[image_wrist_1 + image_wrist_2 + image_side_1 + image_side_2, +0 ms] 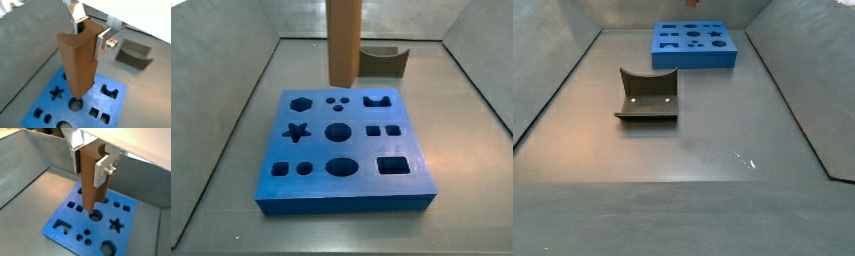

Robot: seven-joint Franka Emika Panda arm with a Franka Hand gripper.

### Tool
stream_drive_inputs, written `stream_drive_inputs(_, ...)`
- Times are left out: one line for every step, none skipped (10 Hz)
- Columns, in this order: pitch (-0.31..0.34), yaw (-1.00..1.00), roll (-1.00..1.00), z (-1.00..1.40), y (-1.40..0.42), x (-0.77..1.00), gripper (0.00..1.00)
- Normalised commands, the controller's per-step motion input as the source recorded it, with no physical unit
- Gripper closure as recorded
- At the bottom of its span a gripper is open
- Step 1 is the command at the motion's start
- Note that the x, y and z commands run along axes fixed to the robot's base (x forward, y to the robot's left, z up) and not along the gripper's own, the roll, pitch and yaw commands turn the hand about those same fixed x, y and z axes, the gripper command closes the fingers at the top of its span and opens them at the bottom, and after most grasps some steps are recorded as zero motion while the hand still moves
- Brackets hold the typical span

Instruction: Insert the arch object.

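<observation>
My gripper [90, 35] is shut on the arch object [77, 65], a tall, narrow orange-brown block, gripped near its top between the silver fingers [102, 170]. The block hangs upright over the blue board [120, 105]. Its lower end is a little above the board, near a round hole [95, 216]. In a side view the block [344, 40] shows over the board's [412, 140] far edge, with the gripper cut off above. In a side view showing the board [696, 60] far off, only the block's lower end shows, at the top edge.
A squat olive-grey piece with a curved notch [381, 62] stands on the grey floor beyond the board; it also shows in a side view [648, 97] and in a wrist view [133, 55]. Sloping grey metal walls [27, 163] enclose the floor.
</observation>
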Motion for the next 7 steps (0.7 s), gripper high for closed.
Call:
stream_drive_inputs(0.0,-0.78,0.1,-0.36,0.13,0.42,1.0)
stream_drive_inputs(0.0,-0.76,0.08,-0.39,0.17,0.43,1.0)
stream_drive_inputs(0.02,-0.64,0.05,-0.41,0.32,0.52,1.0)
stream_drive_inputs(0.041,-0.59,0.04,-0.39,0.36,0.57,1.0)
stream_drive_inputs(0.066,-0.53,0.07,-0.41,0.38,0.61,1.0)
stream_drive_inputs(0.096,-0.38,0.16,-0.37,0.41,0.68,1.0)
stream_drive_inputs(0.077,-0.41,0.17,-0.33,0.39,0.65,1.0)
